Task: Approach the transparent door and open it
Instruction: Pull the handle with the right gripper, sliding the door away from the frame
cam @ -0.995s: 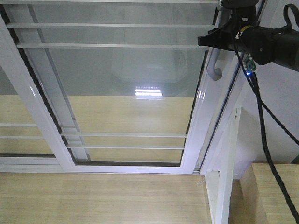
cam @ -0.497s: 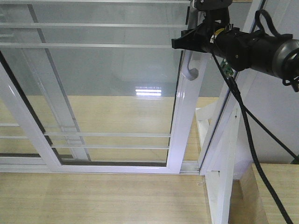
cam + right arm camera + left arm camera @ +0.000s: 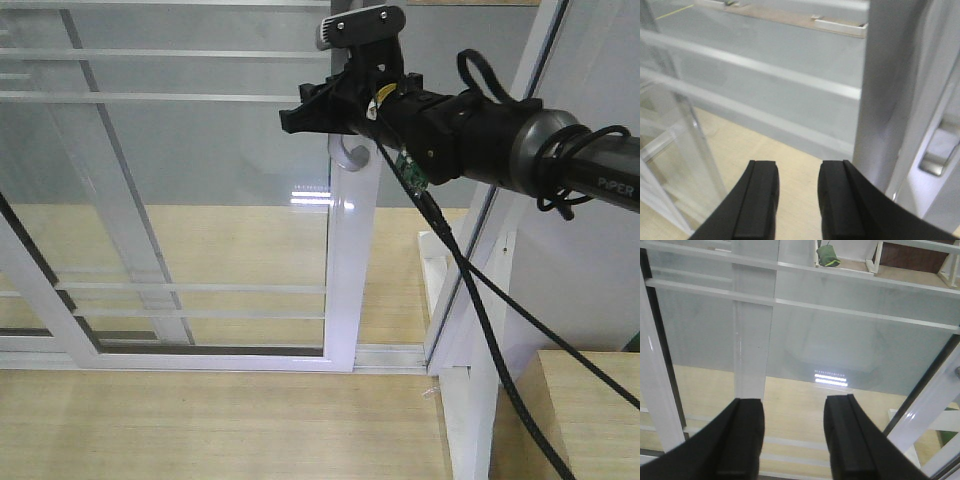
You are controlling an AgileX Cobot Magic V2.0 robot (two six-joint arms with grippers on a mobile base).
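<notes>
The transparent door (image 3: pixel 345 270) stands partly open; right gripper (image 3: pixel 799 200), fingers apart, sits beside its handle (image 3: pixel 352 155); left gripper (image 3: pixel 794 440) likewise spread.

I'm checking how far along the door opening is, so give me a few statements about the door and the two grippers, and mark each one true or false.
1. The door stands partly open, with a gap between it and the frame post on the right. True.
2. The right gripper is clamped on the handle. False: its fingers are apart with nothing between them, and the handle sits off to one side.
3. The left gripper holds nothing. True.
4. The floor is dark tile. False: it is light wood.
5. Thin horizontal bars cross the glass. True.
</notes>
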